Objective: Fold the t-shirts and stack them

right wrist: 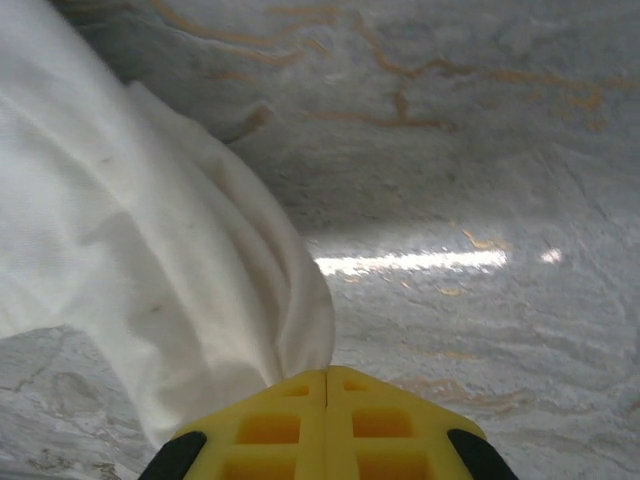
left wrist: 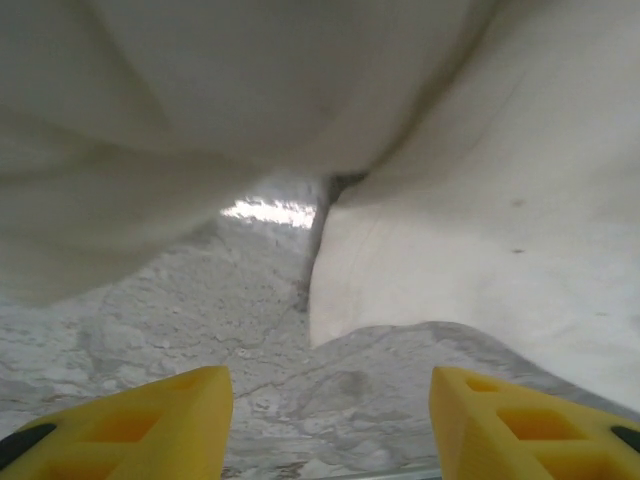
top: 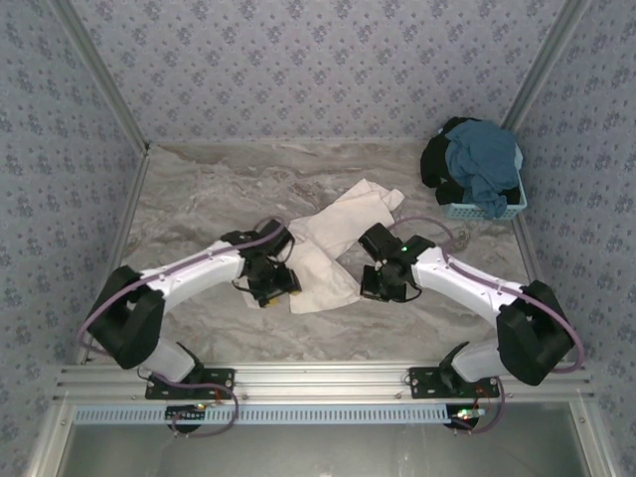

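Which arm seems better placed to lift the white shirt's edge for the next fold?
The right arm, probably: its jaws are shut on a fold of the cream t-shirt, ready to lift. The left arm has its jaws open above bare table, holding nothing.

Left arm (top: 189,266), right arm (top: 467,280): white shells, black joint housings, lilac cables (top: 427,220). Left claw (left wrist: 330,420), right claw (right wrist: 327,400): yellow moulded fingers (left wrist: 150,420), square pockets. Green LED (top: 404,247) right of centre.

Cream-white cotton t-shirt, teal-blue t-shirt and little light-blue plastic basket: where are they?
cream-white cotton t-shirt (top: 348,214): top view, on its spread upper part.
teal-blue t-shirt (top: 482,159): top view, on its bunched middle.
light-blue plastic basket (top: 463,211): top view, on its front wall.
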